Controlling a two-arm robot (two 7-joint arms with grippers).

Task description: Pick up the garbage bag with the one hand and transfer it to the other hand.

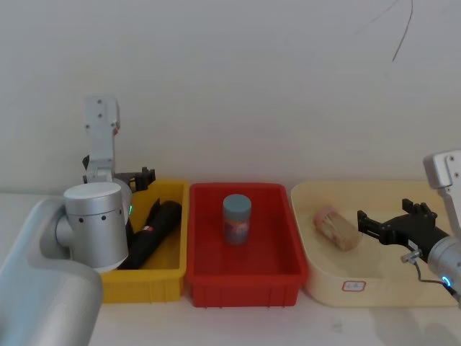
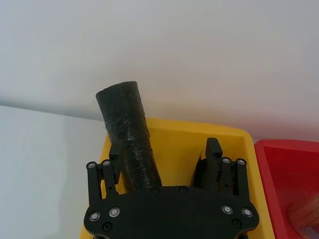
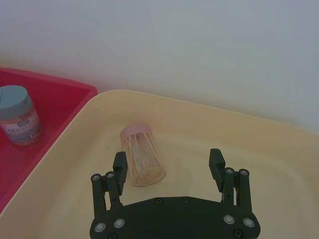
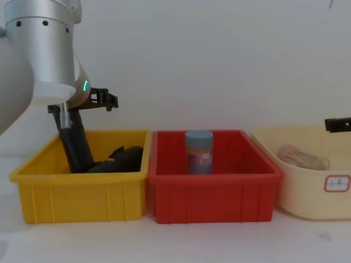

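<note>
The open left gripper (image 2: 164,146) straddles the tilted garbage bag (image 2: 127,134) at the yellow bin's (image 2: 189,134) left end. The right gripper (image 3: 168,157) hangs open.

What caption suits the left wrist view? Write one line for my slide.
Left pincer open around the leaning garbage bag in the yellow bin.

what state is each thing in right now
garbage bag: rolled up, standing tilted in the yellow bin, not gripped
left gripper: open, above the yellow bin by the garbage bag
right gripper: open, over the cream tray
jar: upright, lid on, in the red bin
toothpick holder: on its side in the cream tray
</note>
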